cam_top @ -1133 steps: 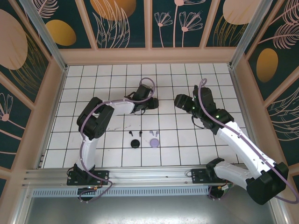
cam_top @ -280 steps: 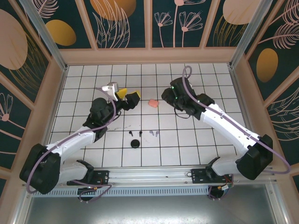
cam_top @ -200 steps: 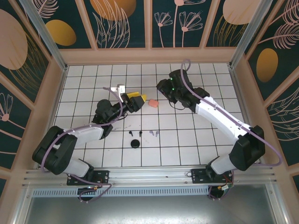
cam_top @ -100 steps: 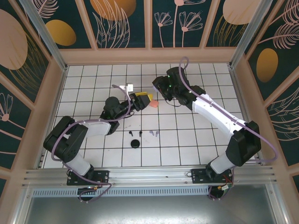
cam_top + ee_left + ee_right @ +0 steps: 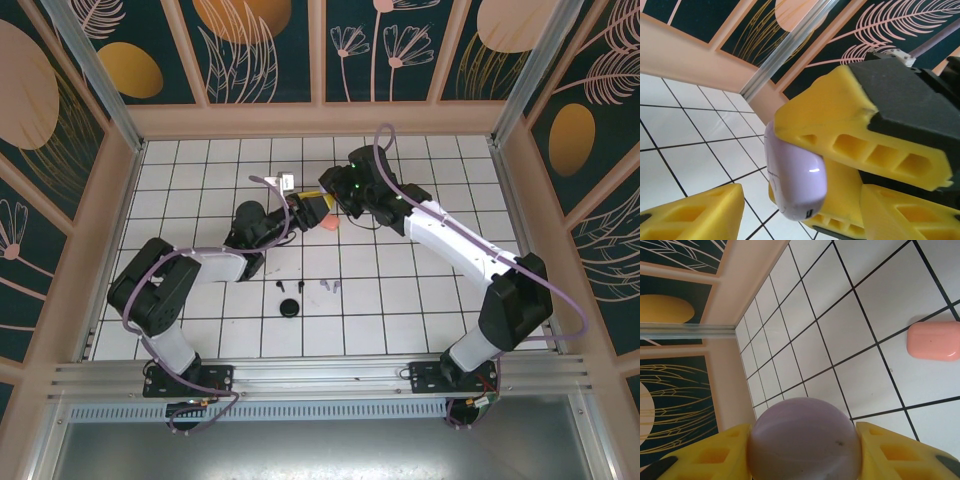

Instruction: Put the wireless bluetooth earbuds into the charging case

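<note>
I am looking into a robotics lab test cell. A white gridded table (image 5: 200,160) is boxed in at 9, 12 and 3 o'clock by panels (image 5: 265,50) printed with leaves and discs, a staged backdrop. Bare aluminium posts (image 5: 95,75) stand at the far corners. At 6 o'clock a slotted metal rail (image 5: 320,378) carries a left arm (image 5: 200,265) and a right arm (image 5: 460,250), bolted side by side, with purple cables (image 5: 376,145) looped along them.

The left arm (image 5: 205,265) and right arm (image 5: 450,240) are white and black, lilac-cabled, with yellow jaws.
</note>
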`<state>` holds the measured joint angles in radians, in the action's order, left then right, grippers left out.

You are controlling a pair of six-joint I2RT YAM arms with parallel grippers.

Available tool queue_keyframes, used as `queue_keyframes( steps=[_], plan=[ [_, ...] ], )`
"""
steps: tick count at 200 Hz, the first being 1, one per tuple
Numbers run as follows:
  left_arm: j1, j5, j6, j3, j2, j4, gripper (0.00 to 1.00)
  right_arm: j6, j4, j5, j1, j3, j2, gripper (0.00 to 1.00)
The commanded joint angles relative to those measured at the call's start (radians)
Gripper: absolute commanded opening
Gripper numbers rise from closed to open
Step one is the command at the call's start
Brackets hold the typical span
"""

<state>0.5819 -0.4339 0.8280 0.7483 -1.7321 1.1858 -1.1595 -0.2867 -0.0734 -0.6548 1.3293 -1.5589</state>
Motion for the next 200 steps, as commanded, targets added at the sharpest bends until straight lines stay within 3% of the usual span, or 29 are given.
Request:
queue_keyframes(
  steps=[1, 112, 181, 200],
  plan=[
    [0.005, 0.021, -0.012, 0.028, -0.024, 0.060, 0.61, -0.009, 0.032, -0.009, -0.011, 0.038, -0.010, 0.35],
    [0.007, 0.069, 0.029, 0.022, -0.057, 0.154, 0.46, -0.014, 0.037, -0.003, -0.019, 0.024, 0.001, 0.34],
    [0.009, 0.062, 0.044, 0.011, -0.068, 0.184, 0.22, -0.025, 0.059, -0.006, -0.025, 0.025, -0.003, 0.34],
    [0.009, 0.061, 0.048, 0.007, -0.065, 0.186, 0.18, -0.025, 0.084, -0.012, -0.027, 0.027, -0.002, 0.44]
  ],
)
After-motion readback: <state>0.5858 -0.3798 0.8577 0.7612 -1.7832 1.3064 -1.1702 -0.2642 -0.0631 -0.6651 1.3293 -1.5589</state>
